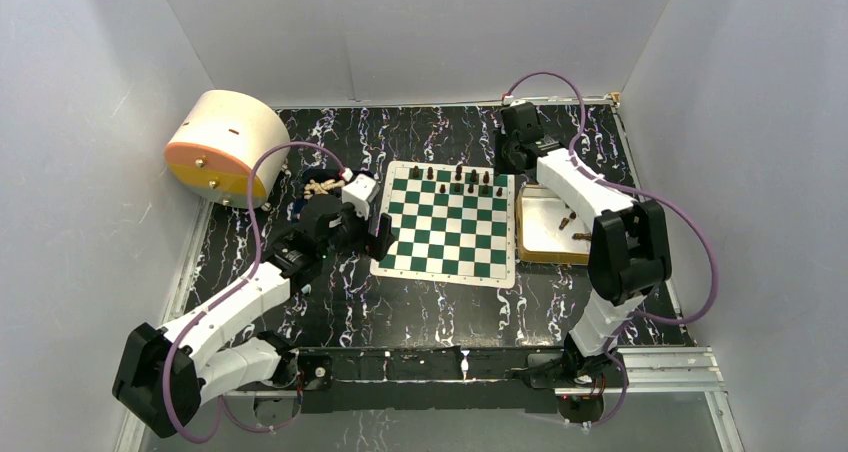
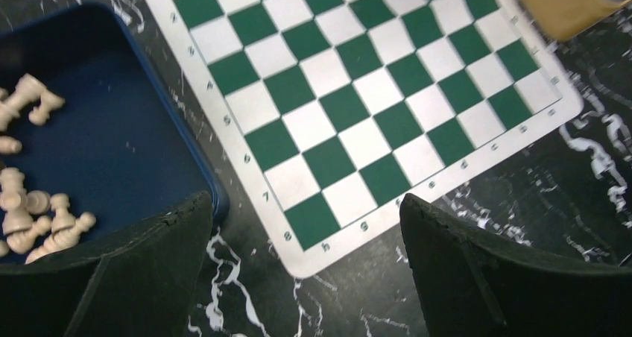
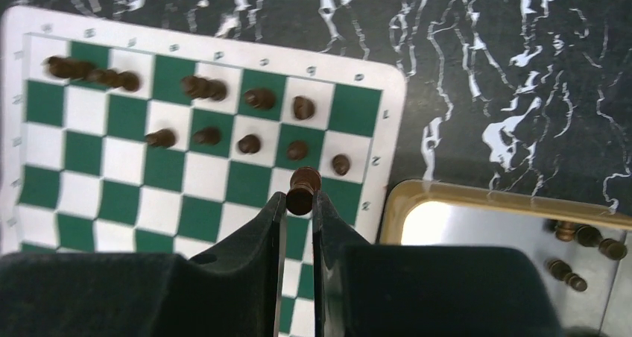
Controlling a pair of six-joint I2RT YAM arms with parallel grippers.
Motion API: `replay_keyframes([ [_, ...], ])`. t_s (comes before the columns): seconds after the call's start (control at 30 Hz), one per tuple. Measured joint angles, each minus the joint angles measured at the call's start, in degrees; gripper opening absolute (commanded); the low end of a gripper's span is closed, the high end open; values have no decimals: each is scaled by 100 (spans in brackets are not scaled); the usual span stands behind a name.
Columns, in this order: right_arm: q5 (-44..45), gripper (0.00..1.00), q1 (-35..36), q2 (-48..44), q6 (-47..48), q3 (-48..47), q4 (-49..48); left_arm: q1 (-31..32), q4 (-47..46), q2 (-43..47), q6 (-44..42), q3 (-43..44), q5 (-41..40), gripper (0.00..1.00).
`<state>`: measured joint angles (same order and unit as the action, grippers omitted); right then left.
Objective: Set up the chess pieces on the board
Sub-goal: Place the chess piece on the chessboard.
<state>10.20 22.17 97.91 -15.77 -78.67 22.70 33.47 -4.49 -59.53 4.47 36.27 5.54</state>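
The green and white board [image 1: 450, 234] lies mid-table. Several dark chess pieces [image 1: 458, 180] stand in its two far rows, seen close in the right wrist view as chess pieces [image 3: 250, 143] on the board [image 3: 171, 174]. My right gripper [image 3: 299, 200] is shut on one dark piece [image 3: 303, 185], above the board's far right squares; from the top view it is the right gripper [image 1: 515, 150]. My left gripper [image 1: 368, 212] is open and holds nothing, over the board's left edge. Its fingers [image 2: 141, 270] straddle a corner of the board [image 2: 358, 91].
A gold tin tray [image 1: 530, 244] right of the board holds a few dark pieces [image 3: 585, 236]. Left of the board, a blue tray [image 2: 112, 128] holds cream pieces [image 2: 30, 218]. A round cream and orange container [image 1: 225, 147] sits far left.
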Motion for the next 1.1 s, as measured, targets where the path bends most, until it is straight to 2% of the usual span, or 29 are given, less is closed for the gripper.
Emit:
replay_keyframes([
  [0.3,232,16,-269,979,109,-476,-20,0,796,-210,-409,74,-109,92],
  [0.57,251,16,-315,1320,103,-597,-48,0,903,-15,-509,118,-472,92],
  [1.1,162,19,-483,1777,98,-748,-76,0,883,138,-592,118,-566,92],
])
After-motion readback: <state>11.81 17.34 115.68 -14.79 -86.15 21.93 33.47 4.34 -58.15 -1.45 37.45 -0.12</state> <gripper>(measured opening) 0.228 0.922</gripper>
